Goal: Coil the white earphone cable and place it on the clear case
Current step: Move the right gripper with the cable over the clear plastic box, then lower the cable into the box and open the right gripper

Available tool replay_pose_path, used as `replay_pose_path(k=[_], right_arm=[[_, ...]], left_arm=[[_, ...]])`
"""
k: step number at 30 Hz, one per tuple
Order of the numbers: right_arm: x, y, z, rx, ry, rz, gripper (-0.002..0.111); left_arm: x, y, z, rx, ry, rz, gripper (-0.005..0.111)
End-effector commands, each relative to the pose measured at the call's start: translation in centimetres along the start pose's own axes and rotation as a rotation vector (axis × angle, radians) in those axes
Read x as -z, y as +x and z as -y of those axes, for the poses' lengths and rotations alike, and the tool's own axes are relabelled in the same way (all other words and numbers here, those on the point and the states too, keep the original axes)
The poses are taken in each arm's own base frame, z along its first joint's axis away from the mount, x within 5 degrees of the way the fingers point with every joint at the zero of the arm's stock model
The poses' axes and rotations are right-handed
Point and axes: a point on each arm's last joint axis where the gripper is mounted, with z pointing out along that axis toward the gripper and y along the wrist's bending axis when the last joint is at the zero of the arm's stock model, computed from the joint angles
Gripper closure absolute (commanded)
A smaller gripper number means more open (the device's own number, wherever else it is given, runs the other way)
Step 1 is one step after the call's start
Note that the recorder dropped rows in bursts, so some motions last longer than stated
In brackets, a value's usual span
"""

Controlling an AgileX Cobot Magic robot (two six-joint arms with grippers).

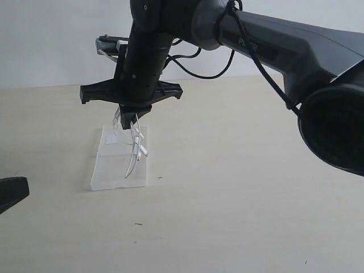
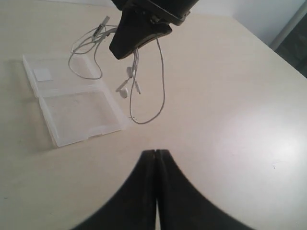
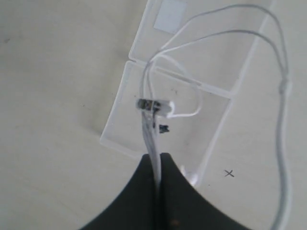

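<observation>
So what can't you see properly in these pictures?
Exterior view: the thin white earphone cable blurs against the flat clear plastic case.
Right wrist view: the cable's loop runs off the bottom edge; the black right gripper half hides a small white piece.
Left wrist view: right gripper's top is cut off.

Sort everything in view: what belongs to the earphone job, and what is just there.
Job:
- white earphone cable, hanging from the shut right gripper
- clear case, flat on the table below it

Just there:
- left gripper, shut, empty
- black robot cable on the right arm
- small cross mark on the table
</observation>
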Motion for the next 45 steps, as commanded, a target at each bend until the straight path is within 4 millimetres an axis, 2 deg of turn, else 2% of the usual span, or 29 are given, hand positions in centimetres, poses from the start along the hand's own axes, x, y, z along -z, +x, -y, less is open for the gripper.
replay_pose_path(k=[1, 22, 33, 36, 40, 42, 45], right_arm=[[-0.3, -0.2, 0.2, -0.01, -0.006, 0.003, 0.108], [-0.4, -0.2, 0.0, -0.036, -0.022, -0.004, 0.108], [-0.6, 0.5, -1.8, -0.025, -0.081, -0.029, 0.108], [-0.9, 0.5, -1.7, -0.022, -0.071, -0.031, 0.108], [-2.6, 0.7, -1.1, -0.021, -0.039, -0.057, 0.108], [-4.2, 0.8, -0.7, -0.023, -0.018, -0.083, 0.108], [-5.2, 0.9, -0.1, -0.019, 0.012, -0.094, 0.108]], left_arm=[[0.0, 0.1, 0.0, 0.01, -0.001, -0.001, 0.107], [0.0, 0.2, 0.0, 0.011, 0.001, -0.002, 0.107], [0.0, 0.0, -0.4, 0.011, -0.035, 0.015, 0.107], [0.0, -0.2, -0.8, 0.032, -0.08, 0.038, 0.107], [0.2, -0.7, -1.8, 0.064, -0.19, 0.095, 0.107], [0.3, -0.7, -1.9, 0.064, -0.207, 0.104, 0.107], [0.3, -0.7, -1.9, 0.064, -0.207, 0.104, 0.107]])
